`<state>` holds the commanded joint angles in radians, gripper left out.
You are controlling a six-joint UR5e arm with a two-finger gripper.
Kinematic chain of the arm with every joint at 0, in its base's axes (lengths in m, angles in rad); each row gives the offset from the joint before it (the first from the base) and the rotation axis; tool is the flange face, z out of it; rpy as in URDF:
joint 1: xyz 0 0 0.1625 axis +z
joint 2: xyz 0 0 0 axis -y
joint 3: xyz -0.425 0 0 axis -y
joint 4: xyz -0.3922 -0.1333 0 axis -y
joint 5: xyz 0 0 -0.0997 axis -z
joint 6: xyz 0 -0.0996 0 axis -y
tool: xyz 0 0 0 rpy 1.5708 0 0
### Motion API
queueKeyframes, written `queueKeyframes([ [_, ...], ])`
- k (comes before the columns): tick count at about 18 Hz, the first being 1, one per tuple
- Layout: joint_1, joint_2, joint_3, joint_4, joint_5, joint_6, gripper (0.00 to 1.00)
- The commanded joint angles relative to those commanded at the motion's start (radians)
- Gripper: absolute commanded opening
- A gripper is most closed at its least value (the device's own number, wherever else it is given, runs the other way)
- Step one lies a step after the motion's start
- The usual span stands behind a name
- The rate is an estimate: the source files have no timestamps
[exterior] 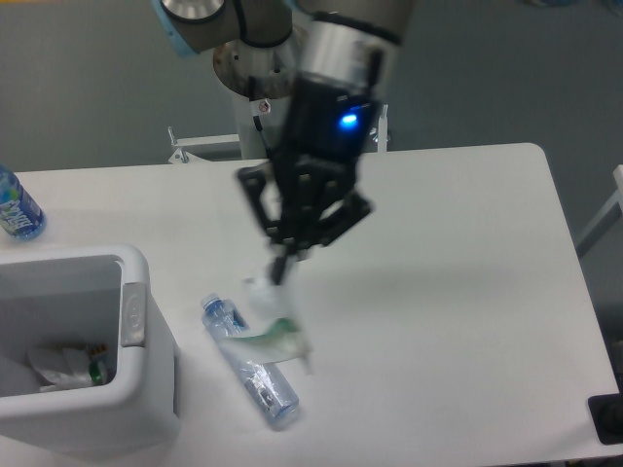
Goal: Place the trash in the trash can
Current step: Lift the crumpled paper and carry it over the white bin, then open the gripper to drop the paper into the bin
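Two bits of trash are in play on the white table (467, 292). One is the crumpled white paper wrapper with green marks (271, 326), and the black two-finger gripper (279, 269) has its fingers pinched together on the top of it, so the wrapper dangles off the surface, blurred, partly in front of the second piece. That second piece is the long clear crinkled plastic bottle with a bluish cap (248, 362), lying flat near the front edge of the table, cap end pointing toward the back-left and its other end toward the front edge.

Just left of the bottle sits the big white rectangular plastic bin with rounded corners and a thick rim (146, 384), tucked into the front-left corner of the table. A pale oval tab (133, 313) shows on the side of the bin facing the bottle. Inside the bin there's some crumpled stuff (63, 365) already lying at the bottom; hard to tell exactly what it is.

Over at the left edge of the table, well apart from the rest, a small bottle with a bright blue label (17, 208) stands upright, partly cut off by the picture's edge.

A blue light (346, 121) glows on the wrist above the gripper, and the arm's base column (263, 88) stands behind the back edge.
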<state>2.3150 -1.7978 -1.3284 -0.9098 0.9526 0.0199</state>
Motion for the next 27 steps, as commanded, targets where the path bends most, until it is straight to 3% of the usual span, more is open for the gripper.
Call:
queueKeyframes([
  [10,-0.155,-0.028,-0.026,0.006,0.000,-0.002,0.00],
  [20,-0.178,-0.080,-0.049,0.035,0.002,0.003,0.00],
  [21,-0.178,-0.084,-0.049,0.035,0.002,0.003,0.13],
  [22,-0.178,-0.086,-0.049,0.035,0.002,0.003,0.17],
  [26,-0.180,-0.078,-0.048,0.035,0.002,0.011,0.18],
  [27,-0.181,-0.078,-0.049,0.037,0.002,0.012,0.26],
])
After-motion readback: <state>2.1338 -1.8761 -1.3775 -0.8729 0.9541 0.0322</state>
